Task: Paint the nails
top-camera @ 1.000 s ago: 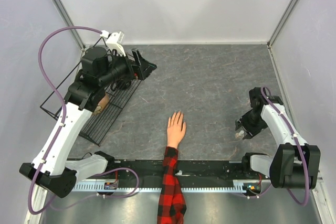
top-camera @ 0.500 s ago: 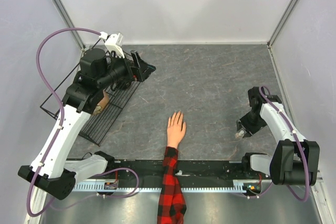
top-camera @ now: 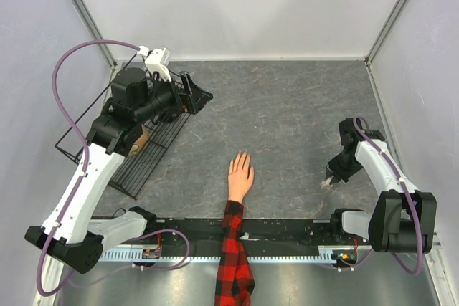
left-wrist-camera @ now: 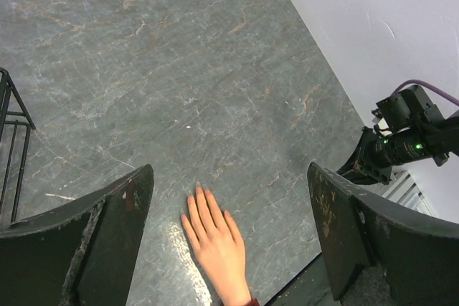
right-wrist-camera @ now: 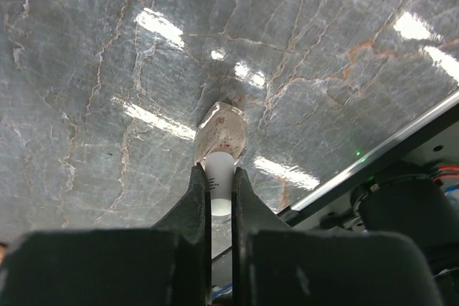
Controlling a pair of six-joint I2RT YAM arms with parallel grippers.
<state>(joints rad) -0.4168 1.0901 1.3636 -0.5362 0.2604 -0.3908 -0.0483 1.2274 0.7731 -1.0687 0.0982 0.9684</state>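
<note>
The peach mannequin hand [top-camera: 240, 175] [left-wrist-camera: 219, 238] lies flat, palm down, near the table's front edge, its red-and-black plaid sleeve [top-camera: 233, 249] trailing toward me. The nails [left-wrist-camera: 197, 193] are small and skin-toned at the fingertips. A small clear nail polish bottle [right-wrist-camera: 221, 130] [top-camera: 326, 184] stands on the table at the right. My right gripper [right-wrist-camera: 219, 170] [top-camera: 330, 177] is shut on its white cap [right-wrist-camera: 219, 180]. My left gripper [top-camera: 197, 93] [left-wrist-camera: 229, 177] hangs wide open and holds nothing, high above the back left, far from the hand.
A black wire rack [top-camera: 143, 148] stands along the left side under my left arm, with a peach object [top-camera: 141, 140] in it. A black rail [top-camera: 287, 231] runs along the near edge. Grey walls close in the table [top-camera: 287, 120].
The jaws of my right gripper have closed onto the bottle's white cap. The left arm has shifted only slightly, still open.
</note>
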